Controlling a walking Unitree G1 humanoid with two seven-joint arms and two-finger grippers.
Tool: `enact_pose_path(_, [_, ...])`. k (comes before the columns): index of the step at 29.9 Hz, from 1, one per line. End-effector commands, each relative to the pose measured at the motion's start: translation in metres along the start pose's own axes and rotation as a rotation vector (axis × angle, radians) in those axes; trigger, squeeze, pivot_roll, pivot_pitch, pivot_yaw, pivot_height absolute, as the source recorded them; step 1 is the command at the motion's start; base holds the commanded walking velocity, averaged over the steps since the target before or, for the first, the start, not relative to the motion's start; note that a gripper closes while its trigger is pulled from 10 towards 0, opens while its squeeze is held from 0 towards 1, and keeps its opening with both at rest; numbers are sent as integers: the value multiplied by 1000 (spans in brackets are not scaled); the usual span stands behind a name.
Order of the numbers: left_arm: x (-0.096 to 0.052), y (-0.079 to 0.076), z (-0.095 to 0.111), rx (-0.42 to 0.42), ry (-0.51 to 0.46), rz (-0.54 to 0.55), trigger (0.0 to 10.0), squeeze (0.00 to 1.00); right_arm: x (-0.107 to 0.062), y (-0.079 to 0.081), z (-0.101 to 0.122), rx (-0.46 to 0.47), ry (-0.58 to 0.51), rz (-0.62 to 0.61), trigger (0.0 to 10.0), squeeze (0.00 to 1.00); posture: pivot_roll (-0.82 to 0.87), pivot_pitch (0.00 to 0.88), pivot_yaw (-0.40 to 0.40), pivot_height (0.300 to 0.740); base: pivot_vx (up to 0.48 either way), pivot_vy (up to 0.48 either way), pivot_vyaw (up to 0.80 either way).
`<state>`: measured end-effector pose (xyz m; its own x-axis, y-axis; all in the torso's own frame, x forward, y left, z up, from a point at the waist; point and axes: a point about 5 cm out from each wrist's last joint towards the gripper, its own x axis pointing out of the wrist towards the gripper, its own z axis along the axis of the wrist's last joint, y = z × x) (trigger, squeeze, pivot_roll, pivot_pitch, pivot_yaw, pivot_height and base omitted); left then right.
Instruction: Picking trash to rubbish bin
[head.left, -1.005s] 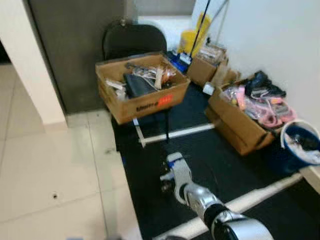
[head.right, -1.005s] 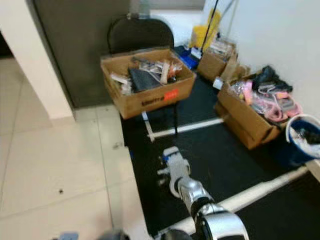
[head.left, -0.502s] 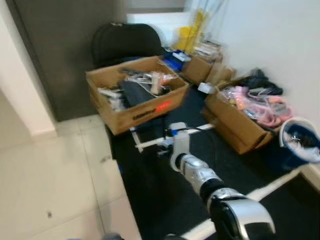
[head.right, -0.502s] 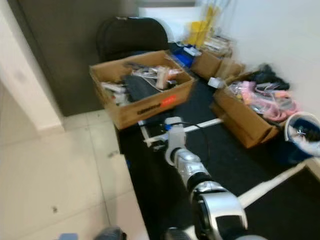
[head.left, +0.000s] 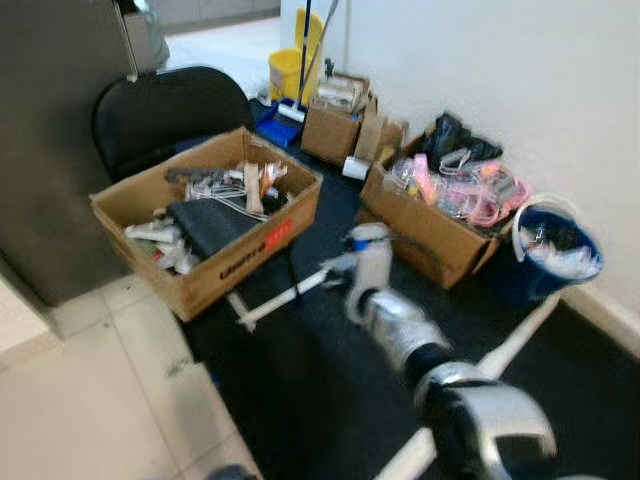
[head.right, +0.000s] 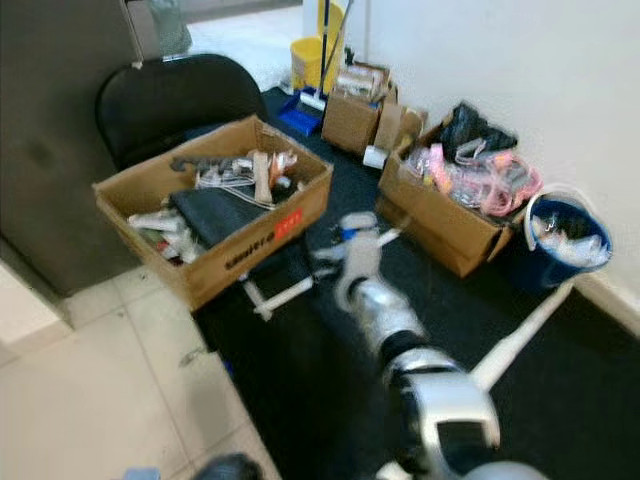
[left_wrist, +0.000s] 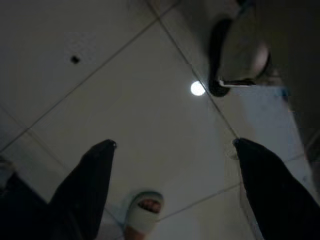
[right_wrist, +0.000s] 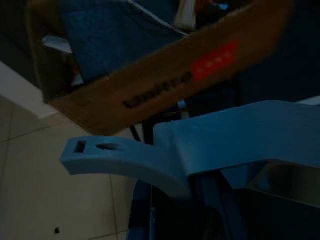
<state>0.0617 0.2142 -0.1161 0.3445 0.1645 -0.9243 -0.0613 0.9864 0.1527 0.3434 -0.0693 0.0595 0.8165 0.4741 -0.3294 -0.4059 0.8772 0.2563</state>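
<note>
Sitting at about 3 o'clock in the head view, the blue rubbish bin (head.left: 556, 250) stands on the black mat (head.left: 300, 390) against the wall, already holding pale litter. I cannot make out any piece of trash that the robot is carrying.

Just beside the bin, toward 1 o'clock, lies an open cardboard box (head.left: 432, 222) heaped with pink and black items. A larger box (head.left: 212, 268) rests on a black chair (head.left: 160, 108) at 10 o'clock, and a yellow mop bucket (head.left: 284, 72) stands at 12 o'clock.

The right gripper (head.left: 366, 246) reaches out at the centre, between the two boxes. Its wrist view is dark, showing a blue plastic part and the larger box's printed side, so I cannot tell whether it is spread or pinching anything.

Over the last second the head has swung, bringing the bin fully into frame, and the right arm has risen from low over the mat. This reads as an approach toward the bin rather than a drop.

The left gripper (left_wrist: 173, 150) hangs over pale floor tiles (left_wrist: 125, 110) with its fingers (left_wrist: 95, 175) spread wide, near a person's sandalled foot (left_wrist: 142, 216).
</note>
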Motion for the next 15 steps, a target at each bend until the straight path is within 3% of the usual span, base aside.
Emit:
enact_pose_path(1, [-1, -3, -5, -16, 13, -6, 10000, 0, -4, -11, 1, 9, -11, -31, 10000, 0, 130, 53, -66, 740, 315, 0, 0])
enact_pose_path(15, [-1, -3, -5, -17, 14, -2, 10000, 0, 1, 2, 10, 16, -44, 46, 10000, 0, 139, 59, -64, 740, 315, 0, 0])
